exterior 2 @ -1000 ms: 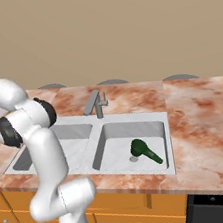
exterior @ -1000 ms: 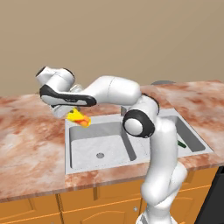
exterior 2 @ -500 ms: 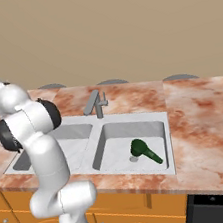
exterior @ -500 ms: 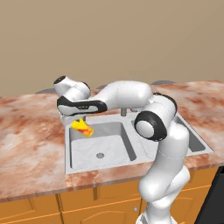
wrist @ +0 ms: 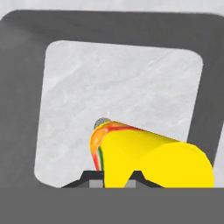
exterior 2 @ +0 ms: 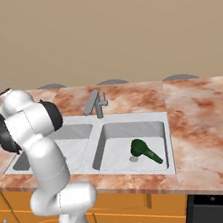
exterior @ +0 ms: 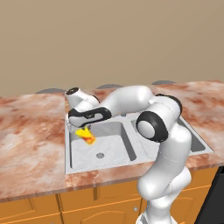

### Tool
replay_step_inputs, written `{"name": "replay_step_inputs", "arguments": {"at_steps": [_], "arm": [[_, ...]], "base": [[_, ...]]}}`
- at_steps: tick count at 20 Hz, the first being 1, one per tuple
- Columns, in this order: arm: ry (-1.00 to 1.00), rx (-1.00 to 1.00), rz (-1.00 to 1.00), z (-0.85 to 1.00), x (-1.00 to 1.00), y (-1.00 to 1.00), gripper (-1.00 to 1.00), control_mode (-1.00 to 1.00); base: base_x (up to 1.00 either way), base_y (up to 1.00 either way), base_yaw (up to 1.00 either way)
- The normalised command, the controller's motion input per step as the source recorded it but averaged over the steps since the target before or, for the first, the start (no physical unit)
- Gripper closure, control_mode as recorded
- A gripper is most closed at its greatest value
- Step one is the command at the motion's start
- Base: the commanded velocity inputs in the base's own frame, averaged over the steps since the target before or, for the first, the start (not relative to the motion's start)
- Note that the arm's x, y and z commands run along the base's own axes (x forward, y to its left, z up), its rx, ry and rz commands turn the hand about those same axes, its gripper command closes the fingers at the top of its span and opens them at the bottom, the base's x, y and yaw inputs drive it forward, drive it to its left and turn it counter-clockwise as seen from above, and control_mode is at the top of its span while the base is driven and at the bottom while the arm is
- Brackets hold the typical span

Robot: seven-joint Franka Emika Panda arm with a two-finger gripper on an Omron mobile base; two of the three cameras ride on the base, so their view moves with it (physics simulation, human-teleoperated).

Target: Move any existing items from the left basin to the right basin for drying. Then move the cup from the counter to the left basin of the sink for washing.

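Observation:
My gripper is shut on the yellow cup, which hangs tilted above the left basin of the sink. In the hand view the cup lies between the gripper fingers, its red-orange rim pointing down at the basin floor and partly covering the round drain. The dark green utensil lies in the right basin, beside its drain. The left basin holds nothing else that I can see.
The grey faucet stands at the middle back of the sink. Marbled counter stretches left of the sink, and more counter to the right. My arm's elbow hangs over the right basin.
The arm has swung right and lower with the cup, from the sink's left back corner to a spot over the left basin. The green utensil has not moved.

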Motion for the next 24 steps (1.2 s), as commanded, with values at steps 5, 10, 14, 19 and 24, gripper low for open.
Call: {"name": "replay_step_inputs", "arguments": {"at_steps": [5, 10, 14, 19, 24], "arm": [[0.00, 0.06, 0.00, -0.50, 0.27, -0.01, 1.00, -1.00], [0.00, 0.07, 0.00, -0.44, 0.32, -0.05, 1.00, -1.00], [0.00, 0.07, 0.00, -0.41, 0.22, -0.06, 1.00, -1.00], [-0.03, 0.06, 0.00, -0.38, 0.04, -0.02, 1.00, -1.00], [-0.05, 0.04, 0.00, -0.26, 0.00, -0.04, -1.00, -1.00]], "base": [[0.00, 0.00, 0.00], [0.00, 0.00, 0.00], [0.00, 0.00, 0.00], [0.00, 0.00, 0.00], [0.00, 0.00, 0.00]]}}
